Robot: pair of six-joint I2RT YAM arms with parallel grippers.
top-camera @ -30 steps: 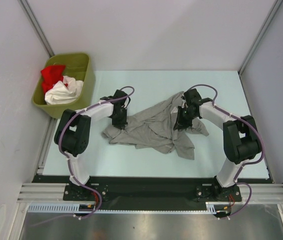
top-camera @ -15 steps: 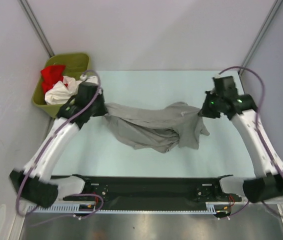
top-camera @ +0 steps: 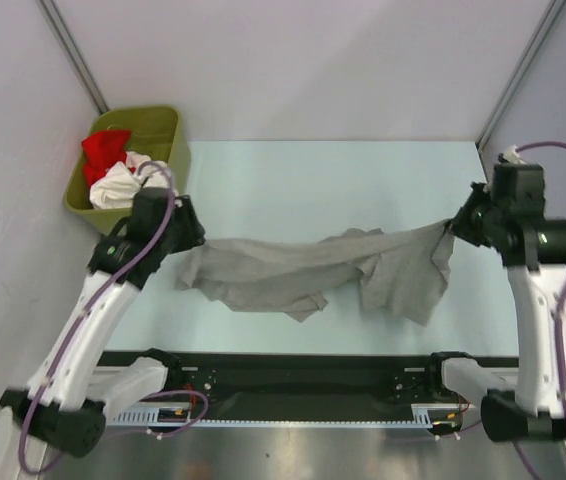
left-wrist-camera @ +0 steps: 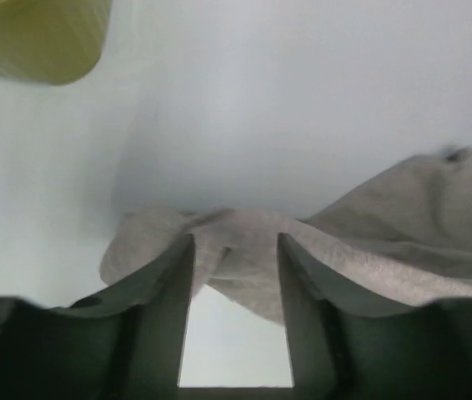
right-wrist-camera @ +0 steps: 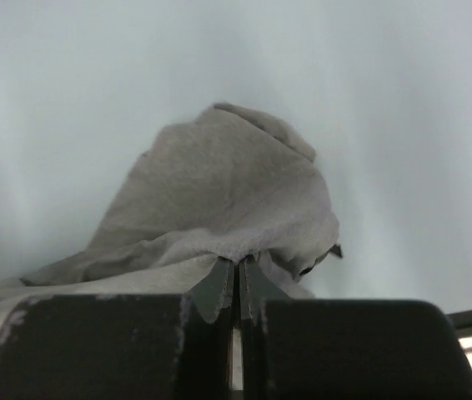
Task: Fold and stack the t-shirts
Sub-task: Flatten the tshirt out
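Note:
A heather-grey t-shirt (top-camera: 263, 268) hangs stretched and crumpled across the middle of the table. My right gripper (top-camera: 460, 226) is raised at the far right and shut on the shirt's right edge; the right wrist view shows grey cloth (right-wrist-camera: 219, 183) pinched between the closed fingertips of that gripper (right-wrist-camera: 238, 265). My left gripper (top-camera: 185, 238) is at the shirt's left end. In the left wrist view its jaws (left-wrist-camera: 234, 242) stand apart, with the grey cloth (left-wrist-camera: 403, 217) lying beyond the fingertips and table showing through the gap. A red t-shirt (top-camera: 103, 150) and a white t-shirt (top-camera: 118, 185) lie bunched in the bin.
The olive-green bin (top-camera: 168, 135) stands at the back left just behind the left arm, and its corner (left-wrist-camera: 44, 42) shows in the left wrist view. Grey walls close in both sides. A black rail (top-camera: 303, 365) runs along the near edge.
Both arms swung outward and pulled the grey t-shirt out wide. The left jaws, shut half a second ago, have come apart. The right jaws stayed shut on the cloth.

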